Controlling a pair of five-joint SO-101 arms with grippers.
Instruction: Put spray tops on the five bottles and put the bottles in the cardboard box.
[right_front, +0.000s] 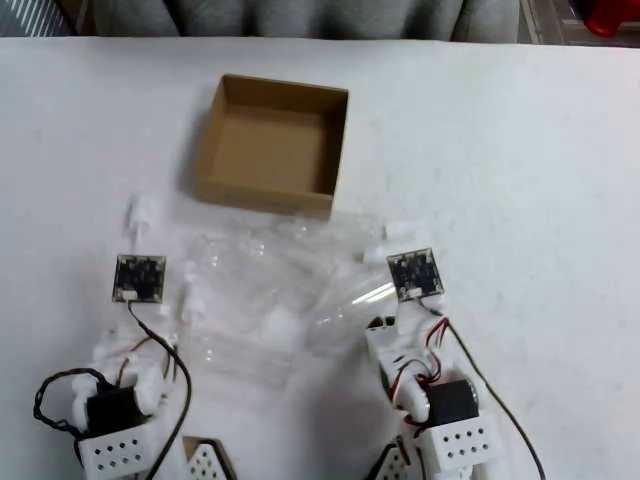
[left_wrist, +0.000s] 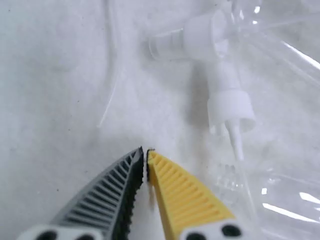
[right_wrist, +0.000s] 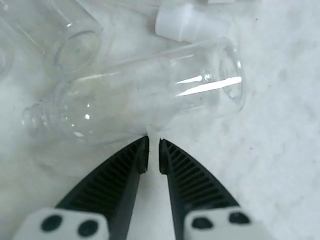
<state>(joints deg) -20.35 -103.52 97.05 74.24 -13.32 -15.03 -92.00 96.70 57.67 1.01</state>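
Just ahead of the right pincer (right_wrist: 153, 143) we see a clear bottle (right_wrist: 150, 100) lying on its side on the bench (right_wrist: 280, 150). Its wall almost touches the tips, with the neck off to one side and the base to the other. That pincer's two black fingers (right_wrist: 117, 180) are drawn nearly together with a thin slit between them, and nothing is in the grip. Beyond the bottle lies a white spray top (right_wrist: 190, 25), and near that a second clear bottle (right_wrist: 65, 35), also lying down. The left pincer (left_wrist: 145, 151) has its grey finger (left_wrist: 107, 195) and yellow finger (left_wrist: 185, 195) pressed together at the tips, likewise gripping nothing, low over the bench. Farther out from those tips lies another white spray top (left_wrist: 210, 37), with more clear bottles (left_wrist: 295, 60) beside it. From above, bottles and tops form a loose heap (right_front: 270, 295) between the two arms. The cardboard box (right_front: 262, 192) stands open beyond the heap, well ahead of both pincers, and the bottles we can make out lie outside it.
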